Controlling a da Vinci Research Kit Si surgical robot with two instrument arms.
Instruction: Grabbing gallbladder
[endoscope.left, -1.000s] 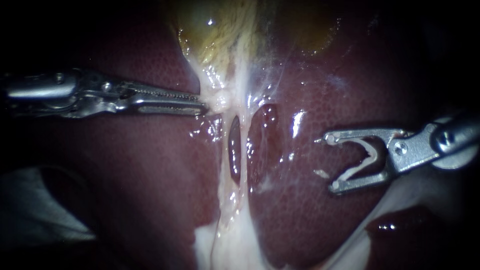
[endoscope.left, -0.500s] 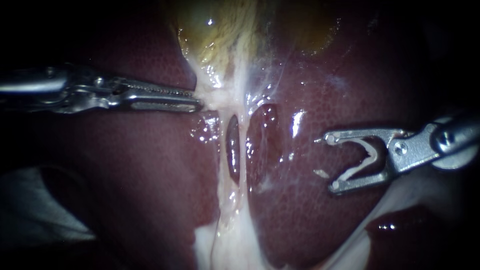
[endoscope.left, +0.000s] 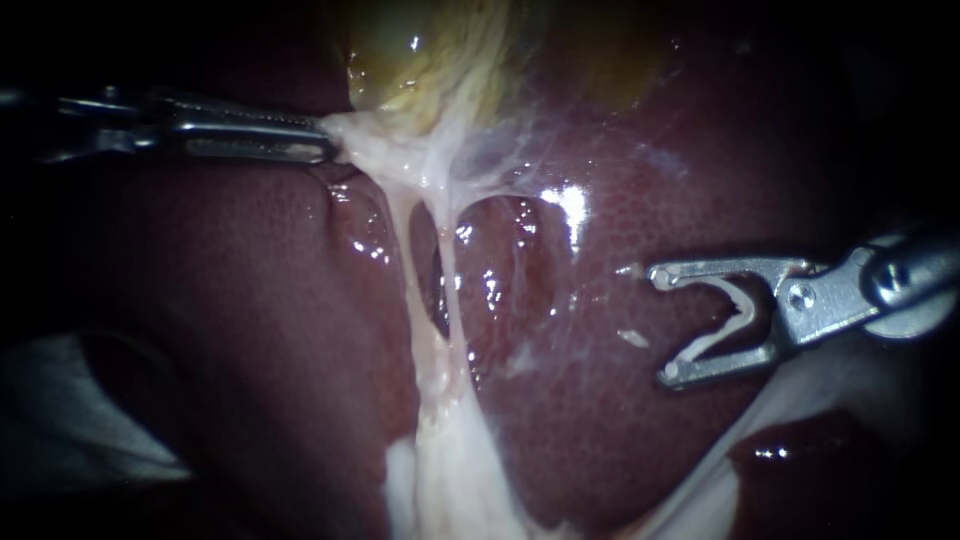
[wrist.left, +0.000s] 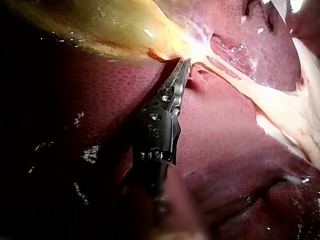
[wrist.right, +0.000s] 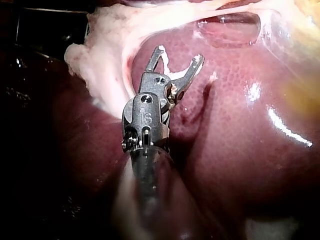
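The yellowish gallbladder (endoscope.left: 440, 50) lies at the top of the endoscope view on the dark red liver (endoscope.left: 250, 300). My left instrument (endoscope.left: 325, 140) comes in from the left, its jaws shut on the pale tissue at the gallbladder's lower end, which is stretched toward the left. In the left wrist view the same jaws (wrist.left: 186, 62) pinch the pale neck just under the gallbladder (wrist.left: 125, 30). A whitish tube (endoscope.left: 440, 300) runs down from there. My right instrument (endoscope.left: 660, 325) hovers open over the liver at the right, holding a white clip; its jaws (wrist.right: 177, 57) gape in the right wrist view.
Thin filmy tissue (endoscope.left: 520, 150) spreads between the gallbladder's neck and the liver. A broad white band of tissue (endoscope.left: 450, 470) runs to the bottom edge. Pale fatty tissue (wrist.right: 100, 55) lies beside the right instrument's jaws.
My left instrument has pulled up and to the left with the gallbladder's neck in its jaws, stretching the tube and film taut. The right instrument has stayed put.
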